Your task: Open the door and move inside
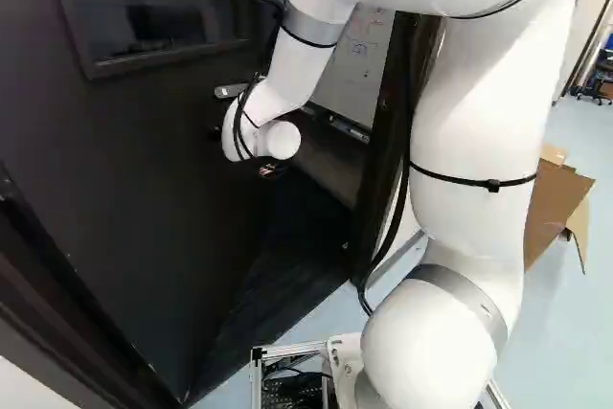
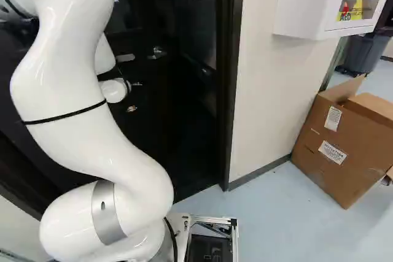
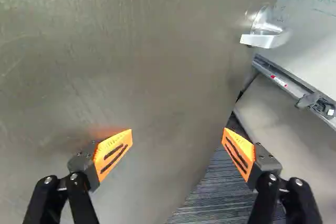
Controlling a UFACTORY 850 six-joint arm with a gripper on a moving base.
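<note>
The door (image 1: 144, 189) is ajar, swung away from me, its hinge side to the left by my judgement and its free edge to the right. Past that edge the wrist view shows a whiteboard (image 3: 315, 19), its tray (image 3: 294, 85) and dark carpet (image 3: 210, 203). My gripper (image 3: 177, 135) faces the door's flat face near that edge, fingers spread wide with nothing held between them. One orange pad (image 3: 113, 151) is very near the surface; whether it touches, I can't tell.

I expect a heavy, stiff panel that won't flex or dent under me, but with a smooth face my pads could skate across. It may also have a closer pressing back (none that I can see, but I'd plan for one). The lever handle (image 3: 260, 40) is at the free edge, above and to the right of my gripper, and with the door already off its frame I judge there is no need to grasp it.

Better to push flat and steady near the free edge, where leverage is best, and let the base follow. The risks are slipping off that edge, or the door swinging back onto my arm, or clipping the right door frame (image 2: 227, 102) going through.
</note>
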